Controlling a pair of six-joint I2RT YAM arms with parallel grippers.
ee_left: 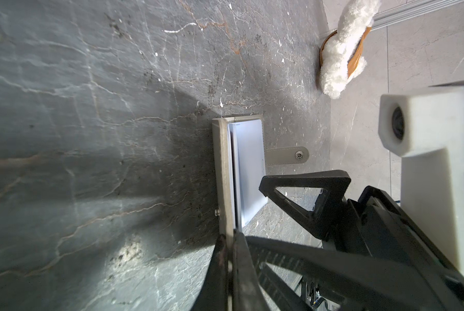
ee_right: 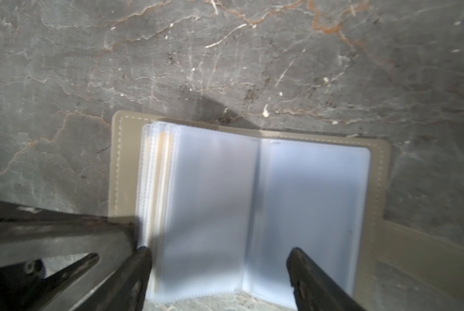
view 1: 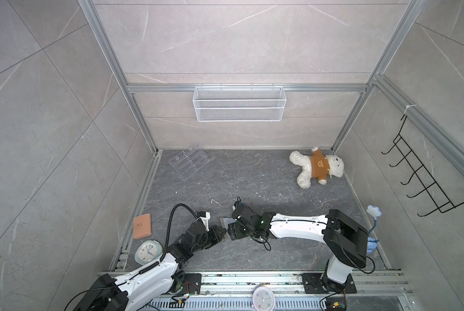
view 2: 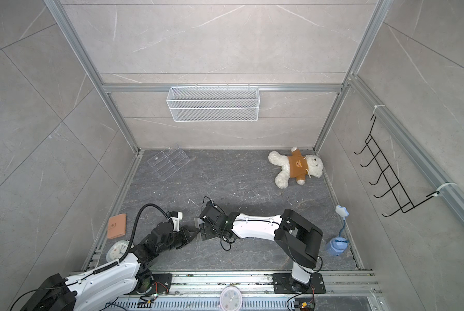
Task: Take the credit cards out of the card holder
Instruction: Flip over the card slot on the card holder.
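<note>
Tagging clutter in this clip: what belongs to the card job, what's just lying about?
Job: grey fabric folding card holder, left claw shut on its cover, right claw open.
Lying about: white plush bear, tan leather wallet, clear acrylic tiered stand, round mint clock.

Pale grey stone-look walls [view 1: 239, 40] rose behind the white wire basket [view 1: 239, 103]; below it lay a dark veined floor [view 1: 252, 175]

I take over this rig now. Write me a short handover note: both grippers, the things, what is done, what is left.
Left gripper: jaws shut on the edge of one cover of the card holder.
Right gripper: jaws open above the clear sleeves.
Done: holder lies open on the table.
Left: no card is out; a yellowish edge among the sleeves may be one. Pull the cards out.
</note>
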